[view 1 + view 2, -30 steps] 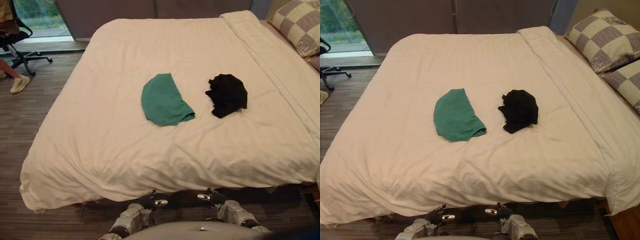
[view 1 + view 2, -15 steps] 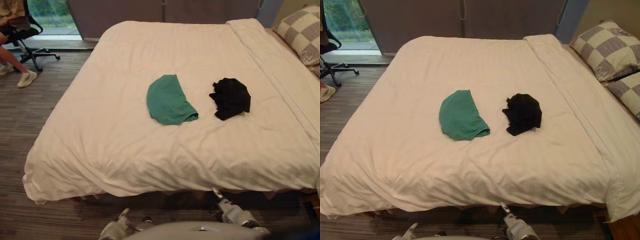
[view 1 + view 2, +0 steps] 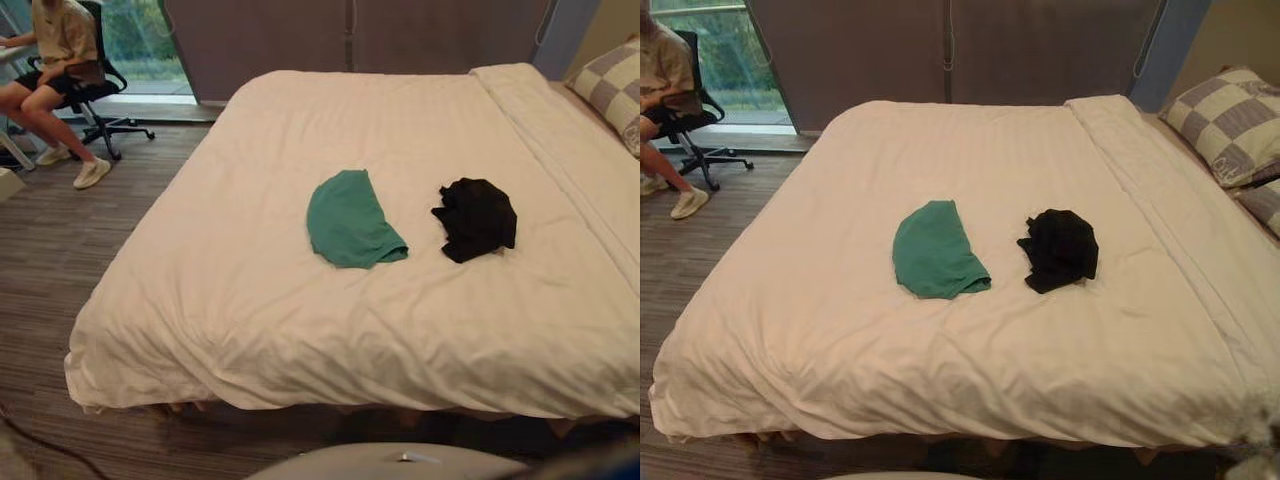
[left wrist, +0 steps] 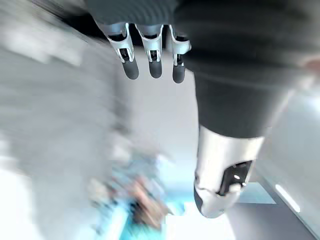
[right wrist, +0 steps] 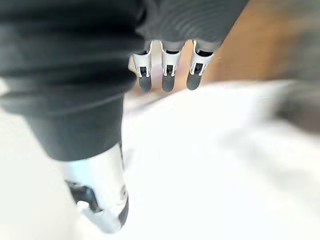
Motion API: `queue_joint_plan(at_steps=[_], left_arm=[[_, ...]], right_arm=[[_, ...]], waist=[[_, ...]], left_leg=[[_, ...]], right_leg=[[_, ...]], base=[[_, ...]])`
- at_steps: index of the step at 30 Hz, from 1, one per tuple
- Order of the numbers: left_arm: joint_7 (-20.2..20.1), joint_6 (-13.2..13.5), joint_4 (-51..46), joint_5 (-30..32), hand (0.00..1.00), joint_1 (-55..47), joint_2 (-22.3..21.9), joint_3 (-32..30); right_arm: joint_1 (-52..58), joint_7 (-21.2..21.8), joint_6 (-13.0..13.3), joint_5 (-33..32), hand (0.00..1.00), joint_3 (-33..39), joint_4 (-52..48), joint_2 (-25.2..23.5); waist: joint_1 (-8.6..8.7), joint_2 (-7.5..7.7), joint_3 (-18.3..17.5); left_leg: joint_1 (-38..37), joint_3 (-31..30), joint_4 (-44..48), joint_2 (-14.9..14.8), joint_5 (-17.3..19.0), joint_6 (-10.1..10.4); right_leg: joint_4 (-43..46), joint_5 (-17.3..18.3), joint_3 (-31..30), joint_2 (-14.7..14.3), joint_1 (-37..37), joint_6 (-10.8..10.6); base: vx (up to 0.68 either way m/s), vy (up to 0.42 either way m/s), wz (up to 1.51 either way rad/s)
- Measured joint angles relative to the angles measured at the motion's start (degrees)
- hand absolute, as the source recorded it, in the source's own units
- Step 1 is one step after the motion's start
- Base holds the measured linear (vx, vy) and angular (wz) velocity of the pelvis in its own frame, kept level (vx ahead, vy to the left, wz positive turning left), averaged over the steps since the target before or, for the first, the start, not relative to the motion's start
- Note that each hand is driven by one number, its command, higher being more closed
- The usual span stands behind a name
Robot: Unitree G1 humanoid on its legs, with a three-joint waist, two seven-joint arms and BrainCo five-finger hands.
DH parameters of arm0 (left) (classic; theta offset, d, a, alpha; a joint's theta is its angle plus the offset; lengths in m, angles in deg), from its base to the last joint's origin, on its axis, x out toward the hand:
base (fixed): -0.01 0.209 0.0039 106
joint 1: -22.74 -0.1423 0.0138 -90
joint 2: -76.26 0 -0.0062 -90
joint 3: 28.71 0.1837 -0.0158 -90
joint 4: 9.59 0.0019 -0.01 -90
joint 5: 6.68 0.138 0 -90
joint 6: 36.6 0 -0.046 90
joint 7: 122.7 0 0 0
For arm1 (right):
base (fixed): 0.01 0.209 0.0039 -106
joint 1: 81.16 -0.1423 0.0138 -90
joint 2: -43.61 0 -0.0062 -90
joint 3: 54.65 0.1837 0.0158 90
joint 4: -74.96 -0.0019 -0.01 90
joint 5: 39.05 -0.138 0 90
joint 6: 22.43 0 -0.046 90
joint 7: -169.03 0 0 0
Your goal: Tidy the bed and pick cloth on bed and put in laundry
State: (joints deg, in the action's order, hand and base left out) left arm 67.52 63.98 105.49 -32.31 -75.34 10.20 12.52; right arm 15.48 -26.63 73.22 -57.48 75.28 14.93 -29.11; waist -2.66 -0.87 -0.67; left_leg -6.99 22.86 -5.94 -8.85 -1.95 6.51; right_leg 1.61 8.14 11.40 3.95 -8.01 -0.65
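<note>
A green cloth [image 3: 352, 220] lies flat near the middle of the white bed [image 3: 260, 320]. Just to its right, a little apart from it, sits a crumpled black cloth [image 3: 477, 217]. Both also appear in the right eye view, the green cloth [image 3: 937, 250] and the black cloth [image 3: 1061, 249]. My left hand [image 4: 150, 55] has straight fingers and its thumb held apart, with nothing in it. My right hand [image 5: 167, 70] is also open and empty, with a pale surface past its fingers.
Checkered pillows [image 3: 1225, 125] lie at the bed's far right. A folded white strip of duvet [image 3: 1140, 180] runs beside them. A person sits on an office chair [image 3: 85, 85] at the far left by a window. Striped carpet [image 3: 70, 260] borders the bed's left side.
The camera has moved, so the whole picture has shifted and shows more of the room's left side. Both hands have left the lower edge of the eye views. The cloths have not moved.
</note>
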Motion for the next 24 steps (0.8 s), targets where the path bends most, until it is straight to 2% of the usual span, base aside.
queue_joint_plan(at_steps=[1, 3, 5, 8, 10, 11, 13, 14, 16, 18, 21, 24], left_arm=[[-0.07, 0.00, -5.50, 1.19, 0.00, 0.48, 3.39, 3.72], [-0.34, -0.22, -10.16, 5.25, 0.00, 1.69, 5.72, 7.86], [-0.75, -0.64, -11.36, 9.10, 0.00, 4.63, 6.44, 12.50], [-1.53, -2.80, -11.56, 11.69, 0.00, 8.90, 6.43, 21.48], [-1.73, -5.48, -10.39, 11.87, 0.00, 13.99, 5.62, 31.43], [-1.94, -6.48, -9.75, 11.97, 0.00, 15.44, 5.00, 33.55], [-2.93, -9.81, -6.56, 15.35, 0.00, 21.53, 0.12, 40.19], [-2.94, -10.32, -5.60, 16.18, 0.00, 22.99, -1.28, 41.51], [-2.58, -13.13, -0.84, 18.80, 0.00, 28.07, -5.00, 45.79], [-1.98, -14.42, 2.29, 20.76, 0.00, 32.76, -6.05, 48.13], [0.89, -14.94, 5.97, 22.98, 0.00, 42.00, -6.04, 50.13], [4.34, -14.98, 8.40, 25.26, 0.00, 47.89, -5.93, 50.85]], right_arm=[[-0.44, 0.64, 0.42, 3.24, 0.00, -3.68, -7.44, 1.62], [-2.51, 2.65, 0.37, 6.97, 0.00, -8.06, -13.81, 2.18], [-4.72, 5.22, 0.35, 10.49, 0.00, -12.33, -16.00, 2.19], [-7.69, 9.49, 0.05, 13.25, 0.00, -20.26, -16.89, 2.59], [-12.65, 12.22, -1.00, 14.32, 0.00, -29.04, -17.15, 2.80], [-14.18, 13.00, -1.22, 14.56, 0.00, -31.28, -17.29, 2.78], [-19.09, 15.47, -1.77, 14.61, 0.00, -38.09, -18.14, 2.72], [-19.92, 15.85, -1.91, 14.58, 0.00, -39.21, -18.17, 2.67], [-24.36, 17.18, -3.06, 14.44, 0.00, -43.34, -18.14, 1.00], [-27.57, 17.85, -3.56, 14.17, 0.00, -45.48, -18.16, -0.39], [-30.84, 17.70, -4.53, 12.32, 0.00, -46.13, -18.92, -1.57], [-31.10, 17.29, -5.53, 10.44, 0.00, -46.10, -21.33, -1.51]], waist=[[-0.04, -0.23, -0.71], [0.05, 0.03, -0.99], [0.23, 0.13, -1.03], [0.69, 0.42, -1.19], [1.28, 0.53, -1.02], [1.33, 0.45, -0.94], [2.09, -0.21, 0.19], [2.23, -0.29, 0.48], [2.36, -0.76, 2.20], [2.71, -0.25, 4.58], [3.45, 1.20, 9.38], [5.29, 1.36, 12.32]], left_leg=[[0.06, 0.52, 0.02, 0.00, 0.00, 0.00], [0.08, 1.44, 0.04, 0.01, -0.01, -0.01], [0.03, 1.69, 0.10, 0.12, -0.04, -0.03], [-0.12, 1.82, 0.33, 0.22, -0.23, -0.21], [-0.06, 2.84, 0.36, 0.08, -0.87, -0.24], [-0.07, 3.38, 0.37, 0.06, -1.02, -0.28], [-0.16, 3.75, 0.36, -0.25, -1.36, -0.51], [-0.07, 3.95, 0.36, -0.32, -1.42, -0.52], [1.31, 5.58, 0.32, -0.94, -1.80, -0.65], [3.39, 6.67, 0.34, -1.24, -2.77, -0.84], [7.38, 7.82, 0.38, -1.88, -4.65, -1.31], [9.97, 8.14, 0.38, -2.15, -5.72, -1.66]], right_leg=[[0.53, 0.08, -1.02, -0.03, 0.69, 0.09], [0.99, 0.08, -1.86, -0.04, 1.51, 0.09], [1.22, 0.07, -2.69, -0.02, 1.77, 0.09], [1.42, 0.05, -2.92, 0.09, 1.93, 0.12], [2.52, 0.04, -3.96, 0.06, 3.16, 0.15], [2.68, 0.03, -4.33, 0.05, 3.41, 0.16], [3.36, 0.00, -4.54, 0.05, 3.79, 0.20], [3.57, -0.02, -4.70, 0.01, 4.12, 0.23], [4.99, -0.40, -6.22, -0.53, 7.06, 0.62], [5.82, -1.37, -7.60, -1.17, 10.32, 1.10], [6.13, -3.42, -8.92, -2.13, 15.18, 1.51], [6.25, -4.69, -9.58, -2.54, 18.13, 1.87]], base=[[0.00, 0.016, -0.15], [0.00, 0.020, -0.24], [0.00, 0.017, -0.14], [0.00, 0.005, -0.02], [-0.03, 0.006, -0.17], [-0.04, -0.008, -0.20], [-0.06, -0.015, -0.09], [-0.09, -0.018, -0.18], [-0.12, -0.034, -0.32], [-0.17, -0.052, -0.33], [-0.16, -0.058, -0.26], [-0.10, -0.033, -0.13]])
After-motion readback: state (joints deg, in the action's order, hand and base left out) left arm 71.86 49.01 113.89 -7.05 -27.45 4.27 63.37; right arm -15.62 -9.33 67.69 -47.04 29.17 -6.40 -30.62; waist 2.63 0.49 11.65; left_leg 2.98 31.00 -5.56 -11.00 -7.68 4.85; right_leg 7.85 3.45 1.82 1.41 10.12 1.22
